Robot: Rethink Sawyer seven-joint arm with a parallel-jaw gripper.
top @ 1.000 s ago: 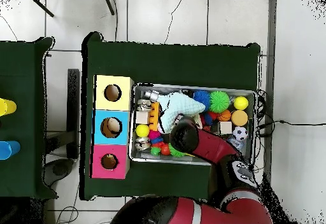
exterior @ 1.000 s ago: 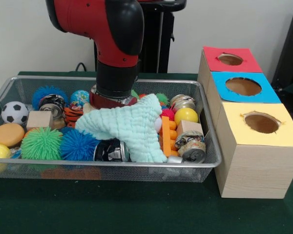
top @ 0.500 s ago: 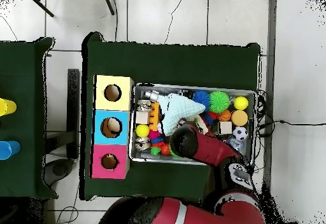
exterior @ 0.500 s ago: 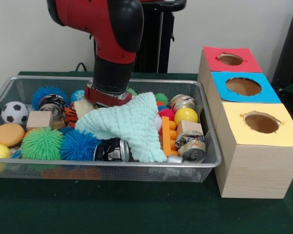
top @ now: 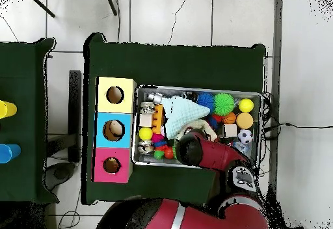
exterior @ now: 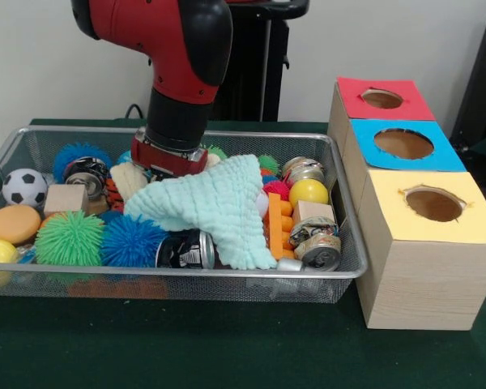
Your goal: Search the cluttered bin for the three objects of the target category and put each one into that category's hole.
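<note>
While the gripper (exterior: pixel 167 166) has moved sideways, its grip cannot be told.
Just beside it, the cloth (exterior: pixel 215 207) lies lower and flatter.

You cannot see the pincer's fingers: the red and black arm (exterior: pixel 174 73) and the pale mint waffle cloth (exterior: pixel 215 207) cover them. Beneath that cloth, just right of the pincer, bin contents are hidden, including part of a black drink can (exterior: pixel 185 250).
</note>
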